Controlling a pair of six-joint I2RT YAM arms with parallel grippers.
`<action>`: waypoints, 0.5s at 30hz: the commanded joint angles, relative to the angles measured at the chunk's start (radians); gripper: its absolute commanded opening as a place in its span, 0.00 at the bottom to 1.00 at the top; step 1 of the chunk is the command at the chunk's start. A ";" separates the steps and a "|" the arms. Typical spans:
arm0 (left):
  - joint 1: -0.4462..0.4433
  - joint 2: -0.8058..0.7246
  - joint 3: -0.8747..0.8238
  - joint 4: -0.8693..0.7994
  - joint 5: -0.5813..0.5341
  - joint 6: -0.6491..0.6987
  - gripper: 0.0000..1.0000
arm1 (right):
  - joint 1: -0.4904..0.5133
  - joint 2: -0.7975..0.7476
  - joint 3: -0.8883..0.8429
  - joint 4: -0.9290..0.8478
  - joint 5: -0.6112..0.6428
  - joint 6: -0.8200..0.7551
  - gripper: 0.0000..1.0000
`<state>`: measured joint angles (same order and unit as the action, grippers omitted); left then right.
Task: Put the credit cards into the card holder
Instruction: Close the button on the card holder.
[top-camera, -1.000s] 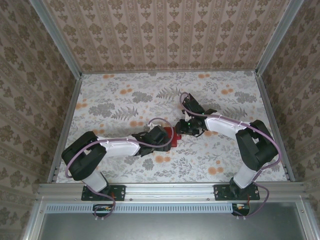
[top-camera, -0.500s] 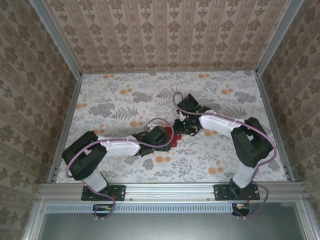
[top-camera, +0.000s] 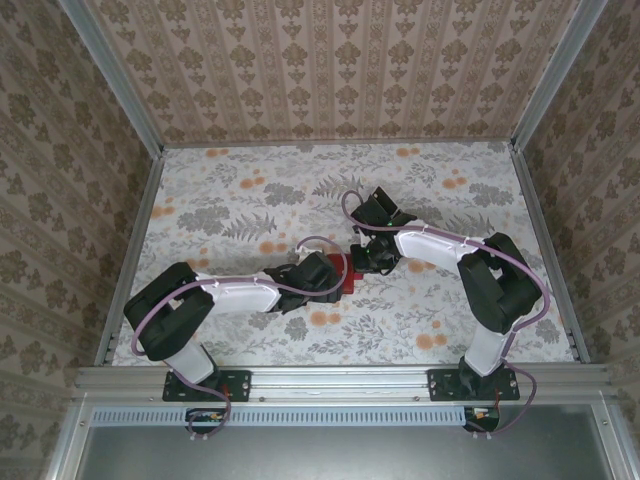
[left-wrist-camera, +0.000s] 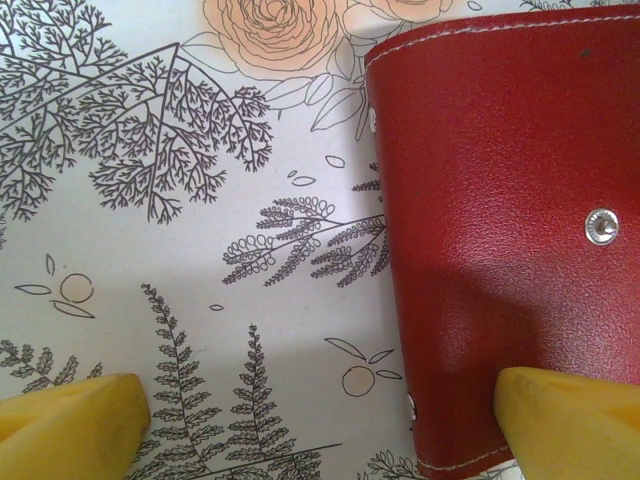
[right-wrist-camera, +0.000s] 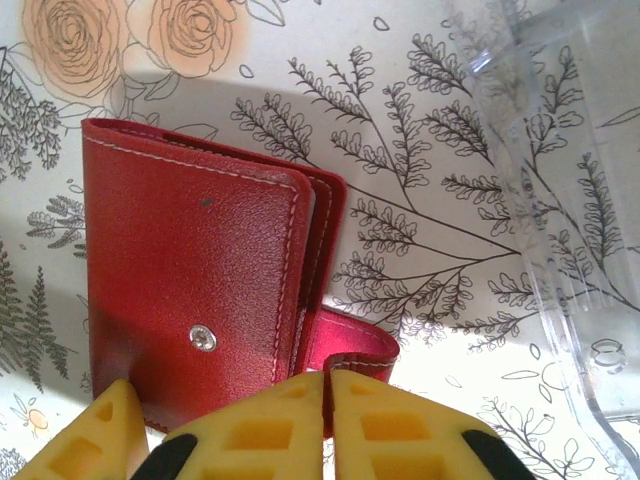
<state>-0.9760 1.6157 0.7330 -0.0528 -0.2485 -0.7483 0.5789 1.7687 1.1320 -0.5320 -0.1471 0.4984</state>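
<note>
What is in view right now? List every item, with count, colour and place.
red leather-like rectangular wallet: one, red, mid-table, folded, silver snap stud up.
clear plastic tray: one, transparent, beside the wallet, apart.
floral tablecloth: one, white with grey ferns and orange roses, covering the table.
patterned wallpaper walls: three, beige, around the table.
left arm: one, white and black, jaws open astride the wallet's edge.
right arm: one, white and black, jaws shut at the wallet's tab.

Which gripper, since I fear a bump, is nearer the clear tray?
Right. The right gripper, shut by the card holder, has the clear tray close beside it; the left gripper, open, straddles the card holder's far edge.
</note>
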 joint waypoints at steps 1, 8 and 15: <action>0.011 0.089 -0.050 0.013 0.040 -0.025 1.00 | 0.005 0.000 0.019 -0.040 0.027 -0.005 0.09; 0.010 0.090 -0.052 0.018 0.041 -0.026 1.00 | 0.006 -0.025 0.022 -0.042 0.016 -0.001 0.00; 0.011 0.095 -0.052 0.024 0.045 -0.025 1.00 | 0.017 -0.075 0.037 -0.025 -0.042 0.027 0.00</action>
<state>-0.9760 1.6176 0.7326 -0.0517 -0.2489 -0.7483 0.5835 1.7386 1.1347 -0.5358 -0.1535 0.5045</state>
